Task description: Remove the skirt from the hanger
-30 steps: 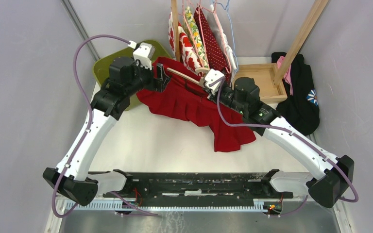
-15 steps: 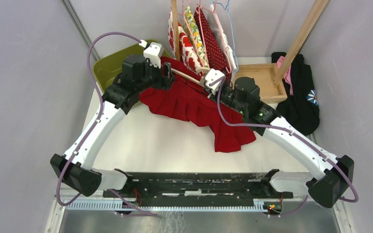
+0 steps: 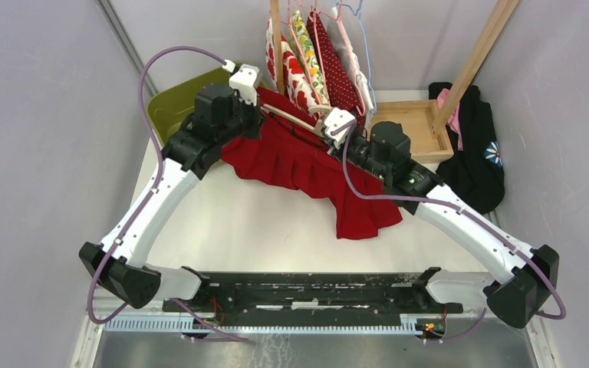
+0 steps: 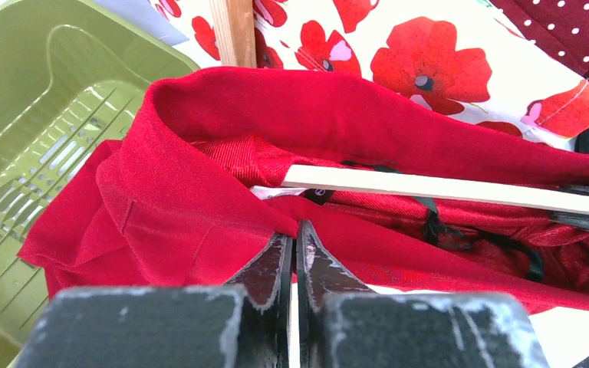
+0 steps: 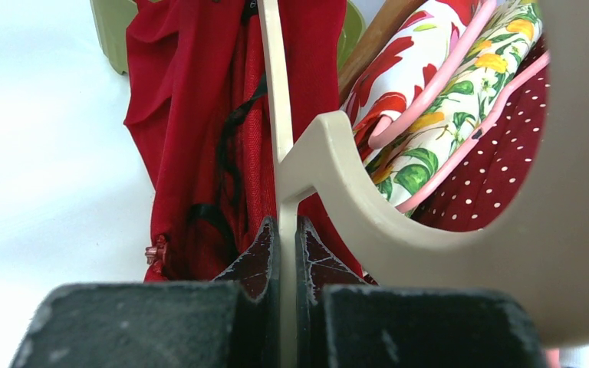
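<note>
The red skirt (image 3: 307,165) hangs above the white table, its waist still round the cream hanger (image 3: 295,119). In the left wrist view my left gripper (image 4: 294,230) is shut, pinching a fold of the skirt's (image 4: 199,192) waistband just below the hanger bar (image 4: 445,188). My right gripper (image 5: 286,226) is shut on the hanger (image 5: 330,153) where the bar meets the hook, with the skirt (image 5: 192,115) hanging behind it. From above, the left gripper (image 3: 259,115) is at the skirt's upper left and the right gripper (image 3: 328,130) at the hanger's right end.
A green basket (image 3: 172,103) sits at the back left, partly under the skirt. Floral and dotted garments (image 3: 314,69) hang from a wooden rack with its base (image 3: 410,126) at the back right. A black garment (image 3: 475,161) lies heaped at the right wall.
My left arm swung right to the skirt's waist, and its jaws went from open to shut on the fabric. The right arm held still on the hanger.
</note>
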